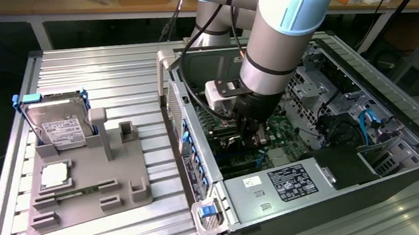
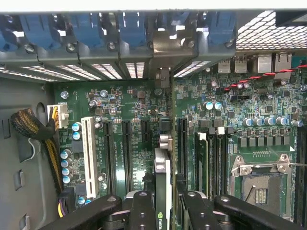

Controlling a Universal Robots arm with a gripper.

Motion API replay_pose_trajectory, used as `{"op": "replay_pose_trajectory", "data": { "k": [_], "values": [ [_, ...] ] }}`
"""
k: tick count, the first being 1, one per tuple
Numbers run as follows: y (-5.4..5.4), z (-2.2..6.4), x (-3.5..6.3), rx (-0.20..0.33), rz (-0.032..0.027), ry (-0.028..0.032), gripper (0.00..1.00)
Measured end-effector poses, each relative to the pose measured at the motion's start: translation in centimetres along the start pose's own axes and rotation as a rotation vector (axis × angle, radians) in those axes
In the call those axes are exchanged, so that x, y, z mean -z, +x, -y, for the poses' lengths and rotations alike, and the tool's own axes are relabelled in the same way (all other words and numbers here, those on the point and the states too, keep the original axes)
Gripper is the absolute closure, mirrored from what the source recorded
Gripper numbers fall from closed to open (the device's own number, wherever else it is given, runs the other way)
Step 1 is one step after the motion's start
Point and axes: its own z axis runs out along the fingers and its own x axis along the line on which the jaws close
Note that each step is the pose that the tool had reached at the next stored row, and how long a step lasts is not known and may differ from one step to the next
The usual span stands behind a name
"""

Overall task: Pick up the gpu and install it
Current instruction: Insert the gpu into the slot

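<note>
The gpu (image 2: 162, 167) is seen edge-on in the wrist view, a thin dark card standing upright over the green motherboard (image 2: 129, 105). Its grey metal bracket (image 2: 165, 48) reaches the case's rear slot openings. My gripper (image 2: 163, 211) is shut on the card, one black finger (image 2: 143, 206) on each side. The card runs along a black expansion slot (image 2: 181, 143); I cannot tell whether it is seated. In the exterior view my gripper (image 1: 248, 137) is down inside the open computer case (image 1: 197, 152).
A grey fixture (image 1: 88, 189) on the exterior view's left holds a silver hard drive (image 1: 60, 126) and a small square chip (image 1: 54, 174). Inside the case are a power supply (image 1: 282, 182), a white slot (image 2: 88, 158), a cable bundle (image 2: 33, 129) and the processor socket (image 2: 261, 184).
</note>
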Motion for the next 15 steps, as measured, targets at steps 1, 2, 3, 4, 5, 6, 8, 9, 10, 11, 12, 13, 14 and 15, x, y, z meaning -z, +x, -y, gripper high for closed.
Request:
{"op": "replay_pose_trajectory", "data": {
  "k": [1, 2, 3, 4, 5, 6, 8, 9, 10, 11, 12, 13, 14, 15],
  "values": [
    [-0.03, 0.01, 0.15, 0.0, 0.0013, 0.0006, 0.73],
    [-0.06, 0.01, 0.34, 0.0, 0.0014, 0.0006, 0.73],
    [-0.06, 0.01, 0.49, 0.0, -0.0002, 0.0, 0.73],
    [-0.05, 0.01, 0.52, 0.0, -0.0005, -0.0002, 0.73],
    [-0.06, 0.01, 0.52, 0.0, -0.0005, -0.0001, 0.73],
    [-0.05, 0.01, 0.52, 0.0, -0.0005, -0.0002, 0.73],
    [-0.06, 0.01, 0.52, 0.0, -0.0004, -0.0001, 0.73],
    [-0.05, 0.01, 0.52, 0.0, -0.0005, 0.0001, 0.73],
    [-0.04, 0.01, 0.53, 0.0, -0.0007, 0.0, 0.73],
    [-0.03, 0.0, 0.53, 0.0, -0.0007, 0.0001, 0.73],
    [-0.03, 0.01, 0.53, 0.0, -0.0006, 0.0001, 0.73],
    [-0.02, 0.01, 0.53, 0.0, -0.0007, 0.0001, 0.73],
    [-0.03, 0.01, 0.54, 0.0, -0.0005, 0.0001, 0.73],
    [-0.03, 0.01, 0.53, 0.0, -0.0005, 0.0001, 0.73]
  ]
}}
